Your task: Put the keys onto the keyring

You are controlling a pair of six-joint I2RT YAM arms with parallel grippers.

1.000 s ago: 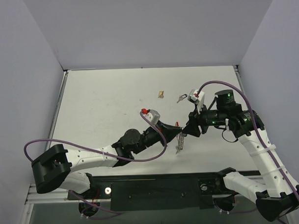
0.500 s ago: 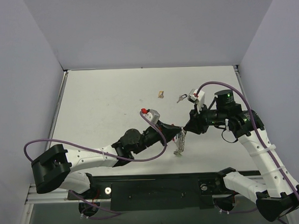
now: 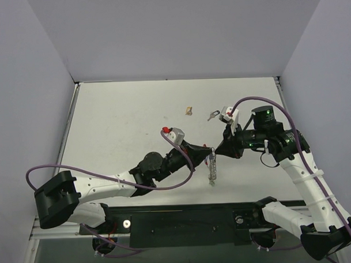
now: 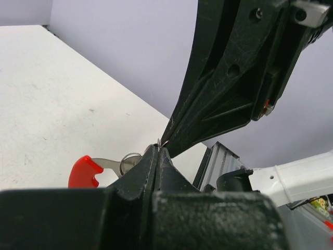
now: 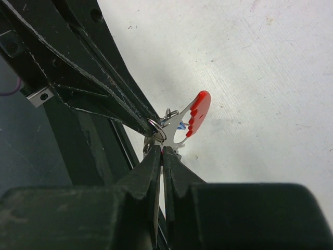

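Keyring point(image 3: 211, 159) hangs clear of the worktop point(image 3: 117, 122), caught between your two pincers, with its silver chain part point(image 3: 211, 172) dangling straight down below them. Your left pincer point(image 3: 208, 151) is pressed together on the thin wire ring itself. The right wrist view shows the ring point(image 5: 156, 130) looped at that pincer's very tip, with the red tag point(image 5: 197, 112) and a sliver of blue sticking out beyond it. Your right pincer point(image 3: 219, 151) meets the keyring from the other side, tip to tip with the left. Its jaws are pressed together too, seemingly nipping the flat silver metal just under the ring, though I can't be sure how much of it they have.

Expect this bunch to handle as light, hard and slick. It is thin spring wire that will twist or pop out of a fingertip grip, and the loose tags will swing and pull it round. Take it on the wire ring, close to the split, and put the second grip on the ring as well so you can pry the coils apart; the tags give you no leverage.

A loose key point(image 3: 213, 115) lies on the worktop beyond the keyring, well apart from it, and as far as I can judge it is not threaded yet. A second loose key, with a yellow head, lies beyond the keyring as well, further to the left
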